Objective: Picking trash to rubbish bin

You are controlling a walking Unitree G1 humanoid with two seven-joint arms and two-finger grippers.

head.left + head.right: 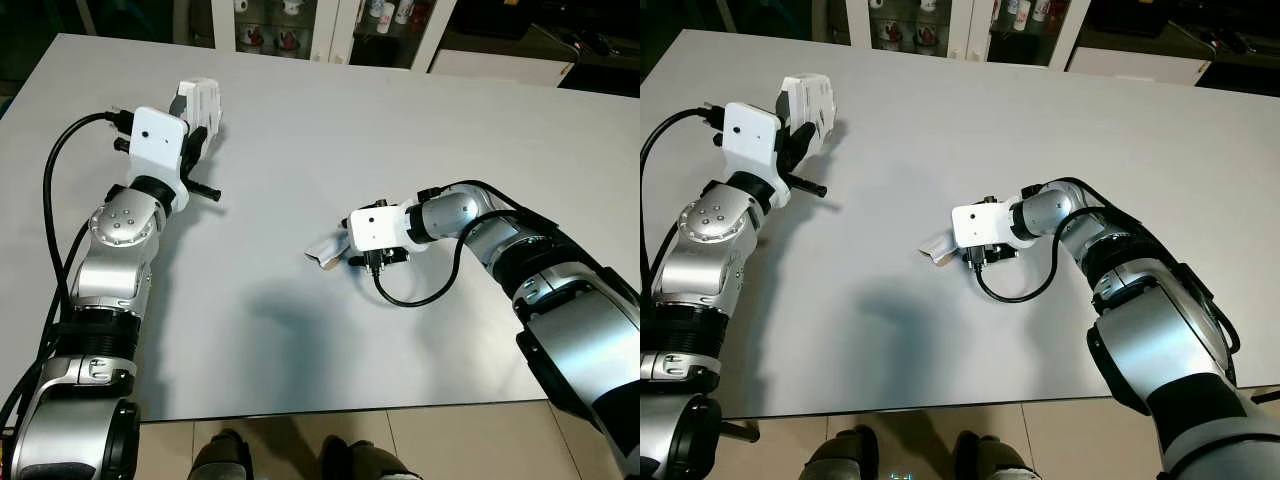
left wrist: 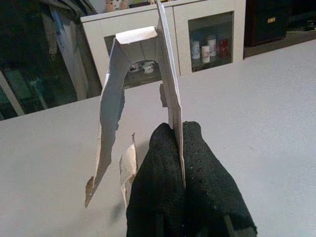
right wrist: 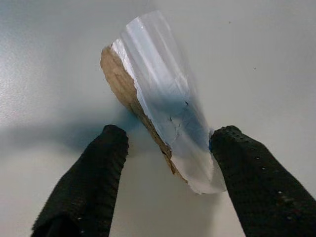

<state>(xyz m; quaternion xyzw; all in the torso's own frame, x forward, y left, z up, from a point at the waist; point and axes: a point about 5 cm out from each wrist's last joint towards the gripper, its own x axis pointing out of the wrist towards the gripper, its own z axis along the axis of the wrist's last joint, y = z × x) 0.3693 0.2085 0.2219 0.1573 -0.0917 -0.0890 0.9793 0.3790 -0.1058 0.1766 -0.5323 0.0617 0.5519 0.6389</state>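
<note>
Two torn scraps, my left claw (image 2: 180,163) clamped on thin white cardboard (image 2: 143,94), my right claw (image 3: 165,163) spread around a glossy, brown-edged piece (image 3: 163,108) on the matte grey surface (image 1: 400,130)

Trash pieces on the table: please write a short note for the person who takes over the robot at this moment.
Left gripper: shut on the torn white cardboard piece, held above the grey table on its far left side.
Right gripper: open, low over the table centre, one finger on each side of the small cardboard scrap. The scrap lies on the table, not gripped yet.
Done: one piece picked up.
Left: close on the scrap, lift it, carry both pieces to the rubbish bin.
</note>
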